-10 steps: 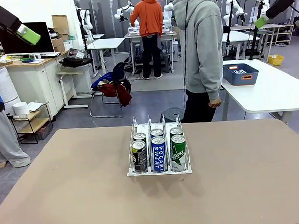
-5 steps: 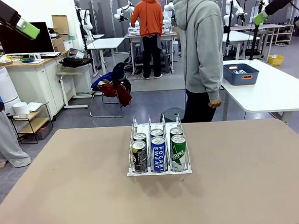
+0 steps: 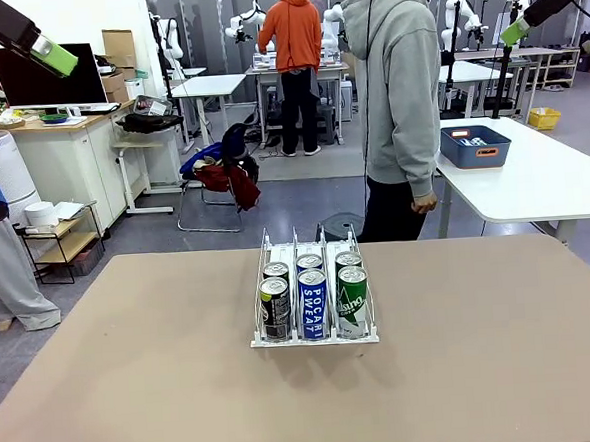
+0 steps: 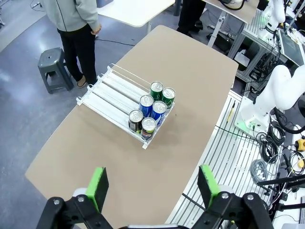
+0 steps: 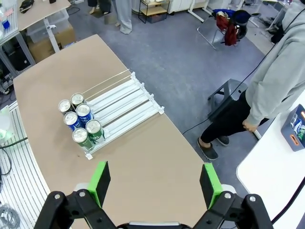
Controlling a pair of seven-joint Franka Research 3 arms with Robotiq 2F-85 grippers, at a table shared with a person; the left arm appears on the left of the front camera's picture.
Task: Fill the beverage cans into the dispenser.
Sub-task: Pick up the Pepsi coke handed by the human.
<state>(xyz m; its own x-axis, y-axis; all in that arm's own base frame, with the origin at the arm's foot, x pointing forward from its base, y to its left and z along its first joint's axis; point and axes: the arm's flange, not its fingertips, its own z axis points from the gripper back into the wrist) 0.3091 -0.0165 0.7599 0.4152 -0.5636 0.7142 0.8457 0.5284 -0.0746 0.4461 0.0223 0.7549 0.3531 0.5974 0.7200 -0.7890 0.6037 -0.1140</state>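
Left gripper (image 3: 54, 57) high overhead, jaws apart; right gripper (image 3: 515, 33) likewise.

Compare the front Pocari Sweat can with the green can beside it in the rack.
Colour: the Pocari Sweat can is blue with white lettering; the green can is green with white print. Lane: the Pocari Sweat can stands in the dispenser's middle lane, the green can in the lane on the robot's right. Shared: both are slim, upright, silver-topped, at the dispenser's near end.
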